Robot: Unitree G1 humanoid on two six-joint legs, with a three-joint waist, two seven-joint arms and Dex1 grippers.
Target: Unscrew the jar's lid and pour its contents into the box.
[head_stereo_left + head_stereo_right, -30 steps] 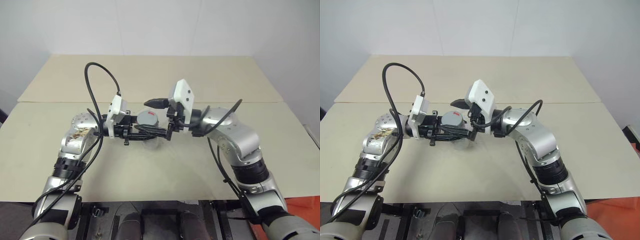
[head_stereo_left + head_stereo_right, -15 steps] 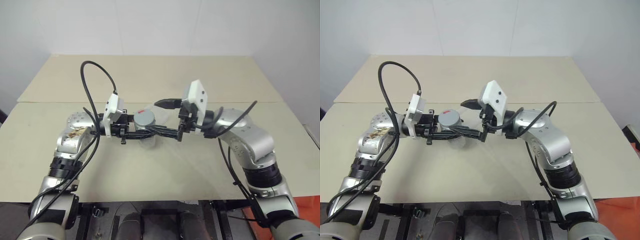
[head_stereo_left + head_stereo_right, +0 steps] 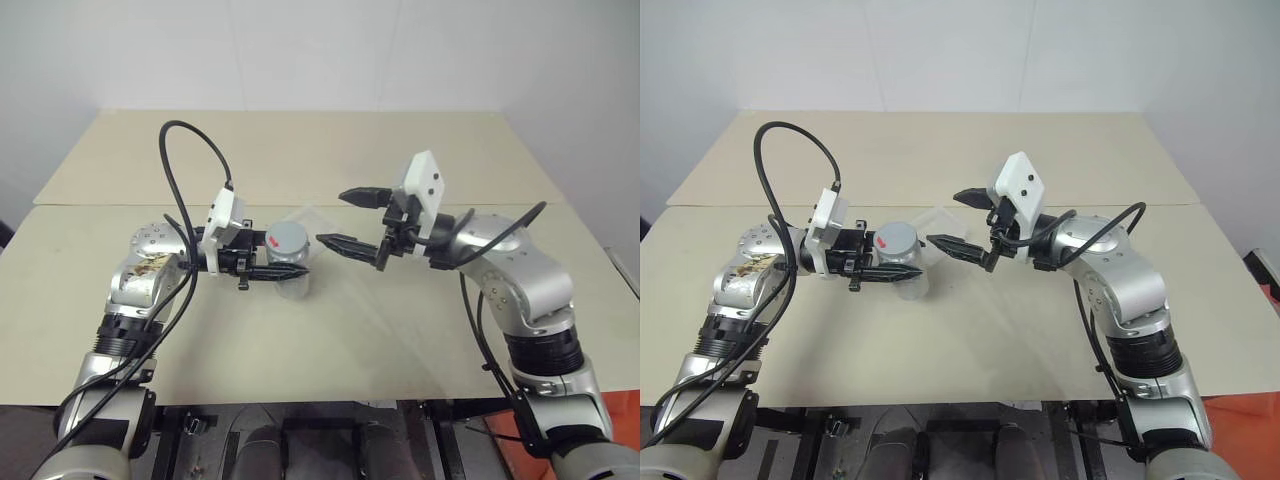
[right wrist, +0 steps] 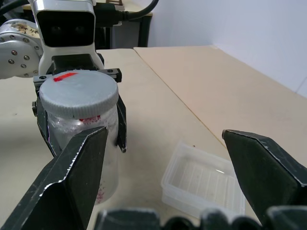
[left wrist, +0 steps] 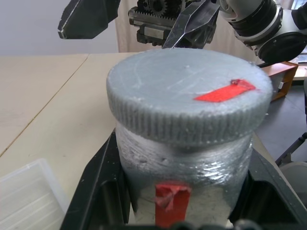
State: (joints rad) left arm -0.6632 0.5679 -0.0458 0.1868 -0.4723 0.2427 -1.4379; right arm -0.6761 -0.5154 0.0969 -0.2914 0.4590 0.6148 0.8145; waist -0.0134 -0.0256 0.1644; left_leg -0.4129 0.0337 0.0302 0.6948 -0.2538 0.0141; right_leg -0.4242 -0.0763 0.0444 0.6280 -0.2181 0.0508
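Note:
My left gripper (image 3: 293,264) is shut on the jar (image 3: 293,285), holding it upright a little above the table. The grey lid (image 3: 287,240) with its red mark sits on top of the jar (image 5: 184,167). To the right of the jar, my right gripper (image 3: 335,217) stands open and apart from the lid (image 4: 79,93), with nothing between its fingers (image 4: 72,182). The clear box (image 4: 204,184) lies on the table just behind and below the jar. I cannot make out the contents through the jar's cloudy wall.
The beige table (image 3: 330,340) spreads wide on all sides, with a seam (image 3: 500,205) running across behind the arms. A black cable (image 3: 185,160) loops up over my left forearm.
My right gripper has drawn back to the right, away from the lid, staying open. The jar, lid on, has stayed in my left gripper.

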